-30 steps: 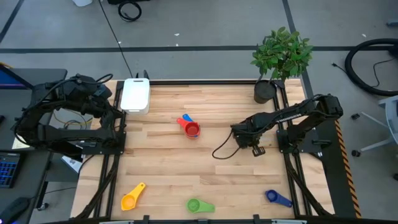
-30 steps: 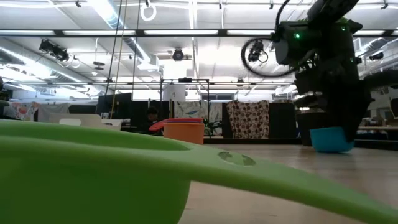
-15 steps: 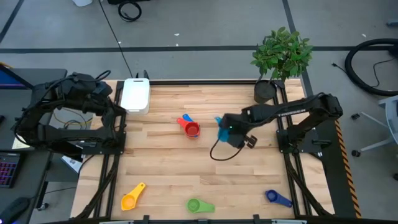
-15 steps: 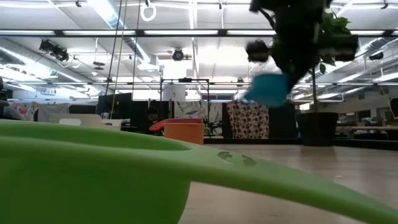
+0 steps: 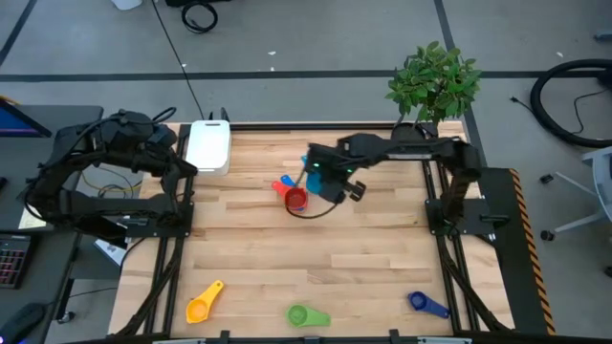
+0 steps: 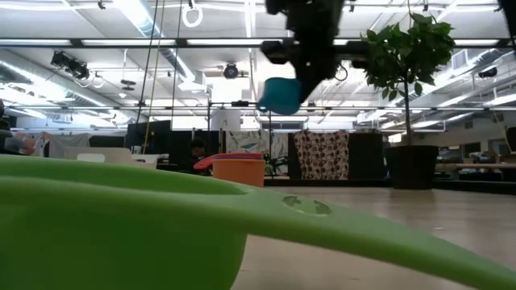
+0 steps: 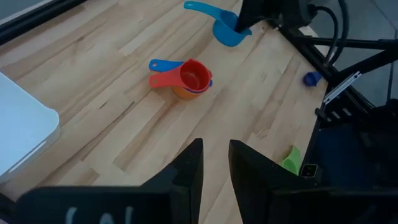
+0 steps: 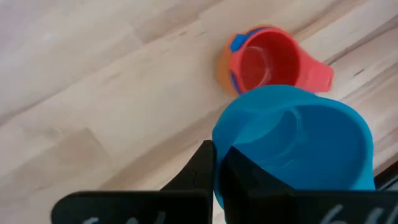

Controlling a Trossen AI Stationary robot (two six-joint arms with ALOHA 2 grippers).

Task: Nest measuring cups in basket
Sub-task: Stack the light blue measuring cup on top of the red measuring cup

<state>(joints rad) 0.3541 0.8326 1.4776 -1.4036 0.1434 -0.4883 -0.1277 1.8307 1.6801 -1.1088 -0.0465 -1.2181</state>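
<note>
My right gripper is shut on a light blue measuring cup and hangs above the table's middle, just beyond a nested stack. The stack is a red cup inside a blue and an orange one, standing on its base. In the low view the blue cup floats high over the stack. The white basket sits at the far left corner. Yellow, green and dark blue cups lie along the near edge. My left gripper waits open by the left edge. My right gripper pinches the light blue cup by its bowl wall, on the side away from the handle. One finger seems inside the bowl and one outside. The fingers come slanting down from the right. The cup is lifted clear and roughly upright, mouth up.
A dark plant pot with a leafy plant stands at the far right corner. The black arm frames run along both table sides. Bare wood lies between the stack and the near-edge cups.
My right gripper has lifted the light blue cup off the table on the right side. It has carried the cup up and toward the left and far edge, ending beside the red stack. The gripper has stayed shut on the cup throughout.
</note>
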